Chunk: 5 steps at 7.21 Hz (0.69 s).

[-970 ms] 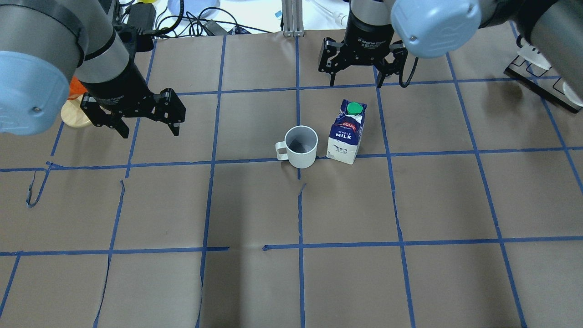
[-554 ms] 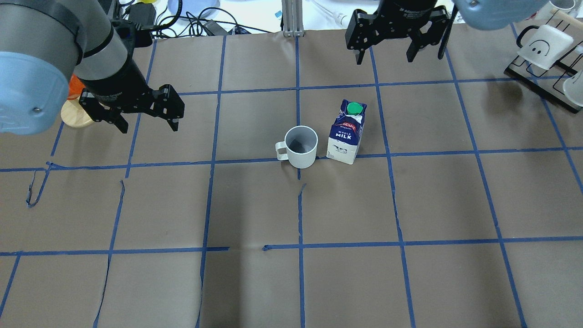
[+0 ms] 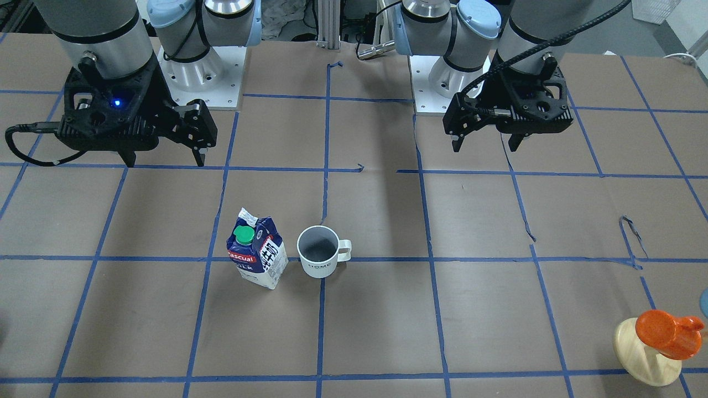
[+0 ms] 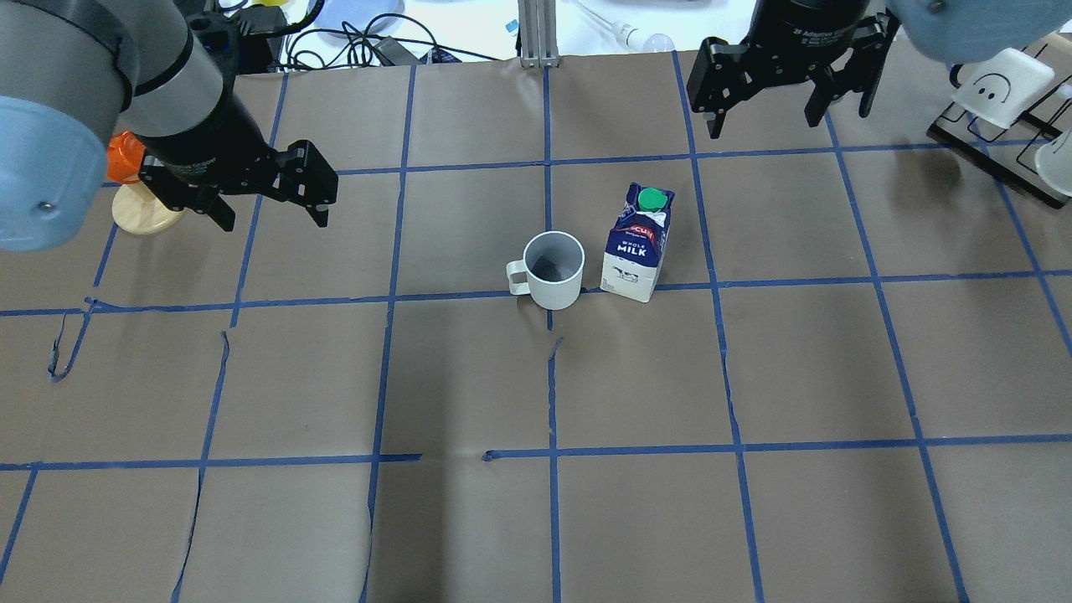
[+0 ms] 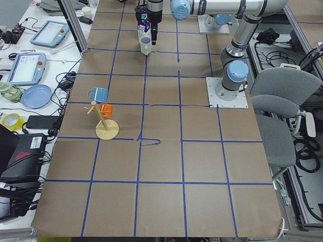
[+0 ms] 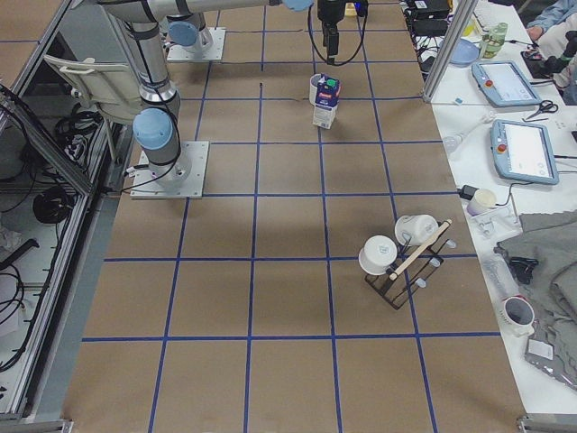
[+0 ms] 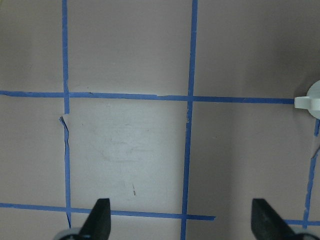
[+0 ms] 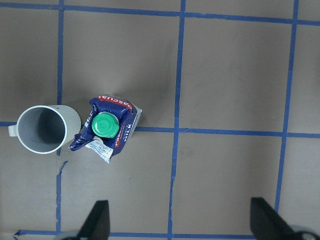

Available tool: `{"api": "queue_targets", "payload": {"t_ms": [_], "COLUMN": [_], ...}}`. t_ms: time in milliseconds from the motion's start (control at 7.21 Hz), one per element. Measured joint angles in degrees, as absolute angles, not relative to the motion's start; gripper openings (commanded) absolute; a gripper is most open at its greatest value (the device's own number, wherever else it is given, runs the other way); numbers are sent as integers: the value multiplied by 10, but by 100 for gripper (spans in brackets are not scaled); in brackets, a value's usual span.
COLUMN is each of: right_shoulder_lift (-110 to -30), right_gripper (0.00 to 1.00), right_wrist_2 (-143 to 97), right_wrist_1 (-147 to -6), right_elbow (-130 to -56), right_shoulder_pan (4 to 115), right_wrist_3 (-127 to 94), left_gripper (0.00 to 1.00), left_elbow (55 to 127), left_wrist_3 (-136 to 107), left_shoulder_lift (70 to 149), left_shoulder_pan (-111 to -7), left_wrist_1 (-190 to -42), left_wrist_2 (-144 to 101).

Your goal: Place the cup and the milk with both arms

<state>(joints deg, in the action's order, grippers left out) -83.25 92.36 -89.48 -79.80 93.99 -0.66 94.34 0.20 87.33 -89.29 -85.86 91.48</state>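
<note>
White cup (image 4: pixel 554 287), grey inside; blue-and-white milk (image 4: pixel 636 251), green cap (image 4: pixel 652 199); brown table (image 4: pixel 796 528) with blue grid (image 4: pixel 837 445).

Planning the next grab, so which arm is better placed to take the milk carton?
Right. The milk stands on the cup's right-arm side, and the right arm's open jaws hang nearer it, with the carton in that wrist view. The left arm would have to reach past the cup.

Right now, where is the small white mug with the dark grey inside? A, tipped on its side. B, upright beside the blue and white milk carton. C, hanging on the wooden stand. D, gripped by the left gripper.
B: the small white mug stands upright beside the blue and white milk carton, with the left gripper and right gripper both open and apart from it.
</note>
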Motion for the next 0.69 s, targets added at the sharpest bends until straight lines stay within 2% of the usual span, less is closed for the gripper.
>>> {"api": "queue_targets", "payload": {"t_ms": [693], "right_shoulder_lift": [-833], "right_gripper": [100], "right_wrist_2": [911], "right_wrist_1": [-918], "right_elbow": [-806], "right_shoulder_pan": [941], "right_wrist_3": [-10], "left_gripper": [100], "left_elbow": [948], "left_wrist_3": [22], "left_shoulder_lift": [871], "left_shoulder_pan": [-892], "left_wrist_1": [-860], "left_wrist_2": [916]}}
